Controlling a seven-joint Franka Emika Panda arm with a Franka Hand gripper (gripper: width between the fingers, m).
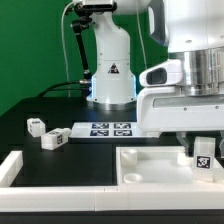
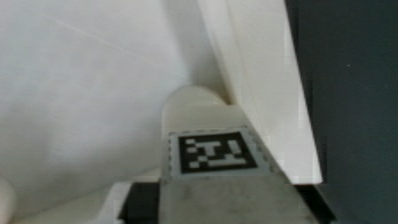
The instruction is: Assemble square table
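Leg (image 2: 214,120), smooth white plastic, square-tagged.

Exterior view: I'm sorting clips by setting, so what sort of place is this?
Probably a robotics lab bench: a robot arm base on a black table, a green backdrop, and the marker board of printed tags. The gripper holds a tagged white leg.

White glossy arm (image 1: 108,45), black cable (image 1: 75,50) upper left, black triangle sticker (image 1: 113,70) mid-frame, blue light (image 1: 108,101) beneath.
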